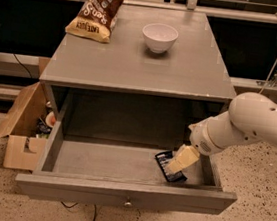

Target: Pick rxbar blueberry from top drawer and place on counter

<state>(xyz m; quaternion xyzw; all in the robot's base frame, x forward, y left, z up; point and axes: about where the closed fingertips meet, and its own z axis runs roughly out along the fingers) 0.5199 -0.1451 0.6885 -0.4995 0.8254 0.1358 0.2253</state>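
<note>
Beneath the grey worktop (134,64), the tool (177,165) hangs in the top drawer (118,194), rxbar blueberry (162,158) right under it (grip: cannot tell), and should straddle the wrapper squarely before lifting.

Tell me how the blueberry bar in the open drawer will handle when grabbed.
The rxbar blueberry lies flat on the top drawer floor, so it probably offers little edge to grip. Small and thin, it is likely light and may slide. The gripper is directly over it.
</note>
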